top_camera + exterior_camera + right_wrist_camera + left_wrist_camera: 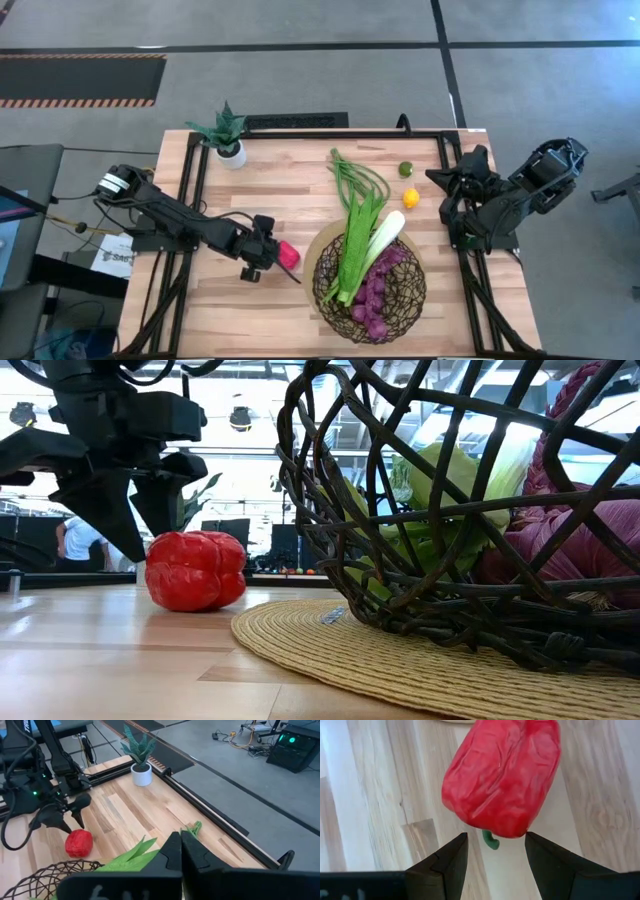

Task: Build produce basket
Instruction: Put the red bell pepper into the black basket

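the left gripper (268, 250) sits low over the desk's left half, about midway between front and back, fingers (447, 862) spread apart with the red pepper (288, 254) lying on the wood just past their tips, not gripped. the basket (412, 302) stands on a round straw mat (330, 650) toward the front right corner, holding the purple onions (377, 295), the leek (384, 238) and a leafy stalk (355, 245). the lemon (411, 197) and lime (406, 169) lie toward the right edge. the right gripper (437, 178) waits over the right edge, fingers closed on nothing.
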{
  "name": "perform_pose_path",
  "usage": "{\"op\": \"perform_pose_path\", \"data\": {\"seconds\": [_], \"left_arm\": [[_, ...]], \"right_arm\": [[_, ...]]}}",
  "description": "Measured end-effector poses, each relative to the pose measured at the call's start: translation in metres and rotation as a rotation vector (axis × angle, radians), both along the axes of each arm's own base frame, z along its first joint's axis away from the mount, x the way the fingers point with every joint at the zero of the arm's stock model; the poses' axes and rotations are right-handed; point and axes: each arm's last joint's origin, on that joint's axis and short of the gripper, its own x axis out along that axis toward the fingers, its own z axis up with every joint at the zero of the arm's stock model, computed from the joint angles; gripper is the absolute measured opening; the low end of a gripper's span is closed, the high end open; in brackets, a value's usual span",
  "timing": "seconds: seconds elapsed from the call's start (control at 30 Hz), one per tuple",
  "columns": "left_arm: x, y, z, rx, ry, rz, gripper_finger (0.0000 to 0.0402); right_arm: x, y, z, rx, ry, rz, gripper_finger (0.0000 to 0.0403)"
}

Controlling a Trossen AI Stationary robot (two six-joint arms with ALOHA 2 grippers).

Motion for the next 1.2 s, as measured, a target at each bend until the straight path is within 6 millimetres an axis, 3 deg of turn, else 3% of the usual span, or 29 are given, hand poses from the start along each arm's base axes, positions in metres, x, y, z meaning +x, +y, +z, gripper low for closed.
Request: {"op": "perform_pose_path", "data": {"seconds": [0.87,1.2], "left_arm": [[-0.001,0.011,-0.001,0.113,0.054,-0.074,0.0184],[0.016,0.015,-0.037,0.188,0.153,-0.121,0.0184]], "right_arm": [[0.000,0.000,0.000,-0.001,-0.004,-0.002,0.0005],[0.003,0.002,0.000,0.002,-0.007,-0.002,0.0005]]}}
